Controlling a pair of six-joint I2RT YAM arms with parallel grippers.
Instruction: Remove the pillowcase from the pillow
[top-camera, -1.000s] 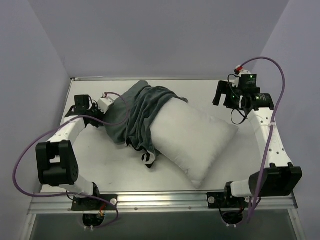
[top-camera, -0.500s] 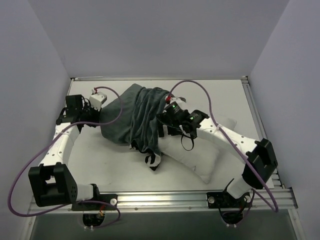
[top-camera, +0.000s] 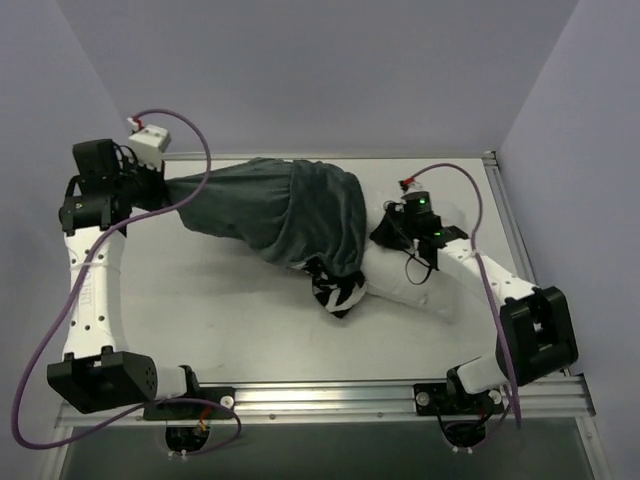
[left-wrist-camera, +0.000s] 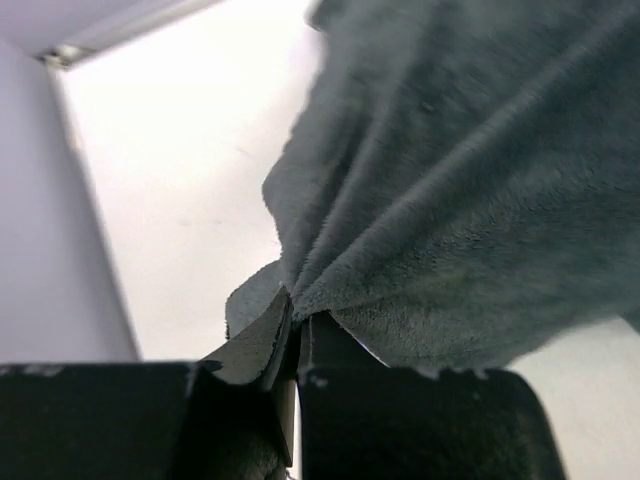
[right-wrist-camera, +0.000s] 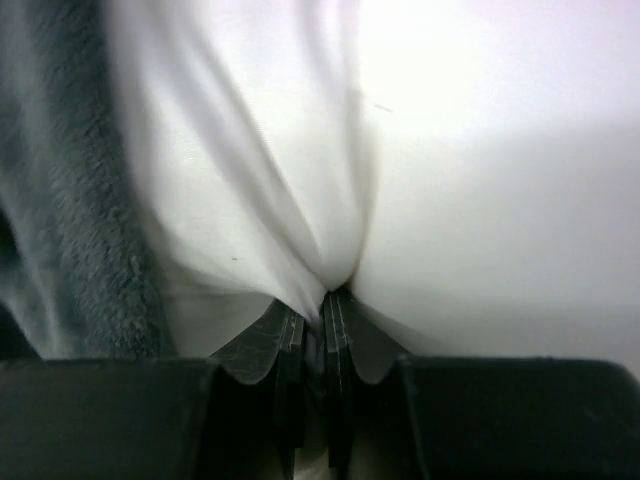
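Note:
The dark grey-green pillowcase (top-camera: 285, 205) is stretched across the back of the table, a zebra-striped edge (top-camera: 338, 292) showing at its open end. My left gripper (top-camera: 160, 183) is raised at the far left, shut on the pillowcase (left-wrist-camera: 450, 200) and pulling it taut. The white pillow (top-camera: 415, 285) sticks out of the open end to the right, mostly hidden by the cloth and my right arm. My right gripper (top-camera: 388, 232) is shut on a pinched fold of the pillow (right-wrist-camera: 260, 170), with grey cloth (right-wrist-camera: 70, 200) to its left.
Purple-grey walls enclose the table on three sides. A metal rail (top-camera: 330, 400) runs along the near edge with both arm bases. A purple cable loops off each arm. The white tabletop (top-camera: 220, 310) lies bare in front of the pillowcase.
My right arm swung in from the far right onto the pillow and shut on it. My left arm lifted back and left, stretching the pillowcase taut.

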